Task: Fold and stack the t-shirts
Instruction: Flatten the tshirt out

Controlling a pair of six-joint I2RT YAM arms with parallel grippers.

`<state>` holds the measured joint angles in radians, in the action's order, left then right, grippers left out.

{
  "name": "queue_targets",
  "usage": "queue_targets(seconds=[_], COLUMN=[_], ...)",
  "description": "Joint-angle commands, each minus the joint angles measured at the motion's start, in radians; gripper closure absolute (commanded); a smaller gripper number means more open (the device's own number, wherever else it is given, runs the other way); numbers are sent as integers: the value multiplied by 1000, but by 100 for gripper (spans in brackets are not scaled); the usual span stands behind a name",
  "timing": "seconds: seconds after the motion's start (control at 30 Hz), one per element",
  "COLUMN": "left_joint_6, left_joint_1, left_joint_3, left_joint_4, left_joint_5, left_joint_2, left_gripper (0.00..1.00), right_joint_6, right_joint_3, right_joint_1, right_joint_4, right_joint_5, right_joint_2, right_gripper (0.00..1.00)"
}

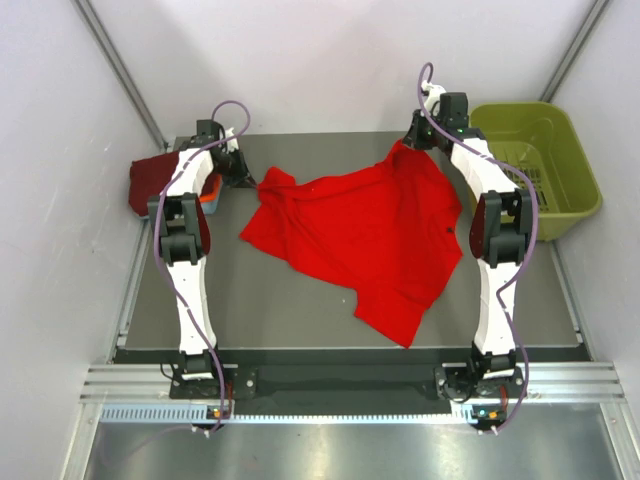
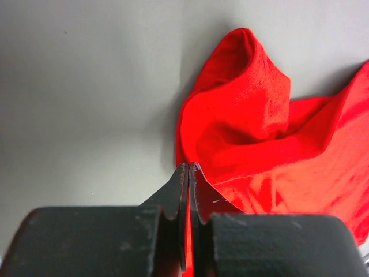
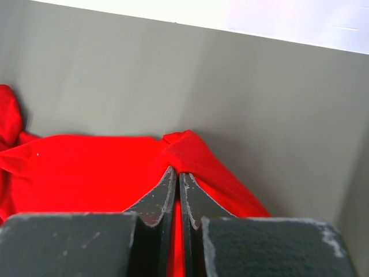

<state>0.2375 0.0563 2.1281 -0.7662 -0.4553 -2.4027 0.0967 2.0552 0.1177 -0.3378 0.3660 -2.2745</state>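
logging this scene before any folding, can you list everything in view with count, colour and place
red t-shirt: 1, bright red, spread rumpled across the middle of the table
folded t-shirts: 1 stack, dark maroon on top with orange and blue slivers beneath, far left, partly hidden by the left arm; number of shirts unclear
basket: 1, olive green, far right
table: 1, dark grey, under the red t-shirt
left arm: 1, white and black, left side, jaws shut on the red t-shirt's far left corner
right arm: 1, white and black, right side, jaws shut on the red t-shirt's far right corner
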Motion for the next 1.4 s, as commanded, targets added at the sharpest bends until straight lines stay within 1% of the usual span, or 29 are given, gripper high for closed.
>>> queue_targets(seconds=[0.0, 0.17, 0.27, 0.37, 0.4, 0.47, 0.5, 0.53, 0.67, 0.87, 0.9, 1.07, 1.17, 1.23, 1.37], left_joint_6=[-10, -21, -26, -38, -46, -72, -84, -98, -173, -197, -205, -270, -267, -271, -264], left_joint_1=[-1, 0, 0, 4, 4, 5, 4, 4, 4, -4, -3, -6, -6, -6, -6], left_joint_3=[35, 38, 36, 49, 52, 67, 73, 76, 61, -55, -60, -85, -96, -99, -122], left_joint_4=[27, 21, 21, 25, 27, 15, 7, 1, -41, -19, -18, -13, -27, -45, -58], left_joint_5=[-8, -28, -43, -45, -45, -54, -62, -68, -111, -108, -108, -105, -115, -131, -146], left_joint_2=[19, 72, 146, 235, 281, 341, 361, 382, 505, 695, 746, 919, 1011, 1053, 1181], left_gripper=[100, 100, 100, 100, 100, 100, 100, 100, 100, 100, 100, 100, 100, 100, 100], right_joint_6=[-12, -28, -44, -83, -86, -124, -132, -138, -150, -101, -103, -103, -60, -46, -49], right_joint_3=[20, 26, 22, -3, -24, -56, -70, -82, -162, -259, -283, -361, -377, -374, -342], right_joint_1=[16, 14, 11, 0, -9, -19, -29, -36, -82, -108, -140, -148, -148, -148, -148], right_joint_4=[29, 23, 11, -1, -1, -6, -9, -10, -21, -38, -37, -40, -66, -115, -151], right_joint_5=[-7, -67, -113, -168, -182, -217, -229, -236, -222, -141, -136, -111, -95, -78, -49], right_joint_2=[61, 107, 187, 298, 366, 433, 505, 541, 735, 941, 1002, 1182, 1303, 1345, 1463], right_gripper=[100, 100, 100, 100, 100, 100, 100, 100, 100, 100, 100, 100, 100, 100, 100])
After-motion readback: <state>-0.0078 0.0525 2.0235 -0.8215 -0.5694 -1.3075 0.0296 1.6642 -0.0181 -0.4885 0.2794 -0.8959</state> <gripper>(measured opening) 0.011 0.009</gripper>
